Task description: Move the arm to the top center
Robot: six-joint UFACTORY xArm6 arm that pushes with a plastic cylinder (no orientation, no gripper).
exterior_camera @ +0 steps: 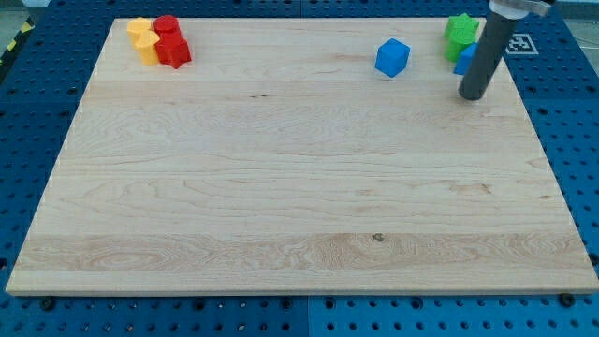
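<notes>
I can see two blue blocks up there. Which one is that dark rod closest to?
The blue block at the view's top right, below the green block. My tip sits right beside it and the rod partly hides it. The blue cube stands alone, farther toward the view's left.

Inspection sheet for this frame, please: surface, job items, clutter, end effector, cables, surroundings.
Surface: wooden board, bare across its middle and bottom.
Job's things: my tip at the view's top right, not yet top centre.
Clutter: blue cube left of my tip; green block and a partly hidden blue block right beside the rod; yellow blocks and red blocks clustered top left.
End effector: a plain rod, no gripper.
Cables: nothing seen.
Surroundings: blue perforated table.
</notes>
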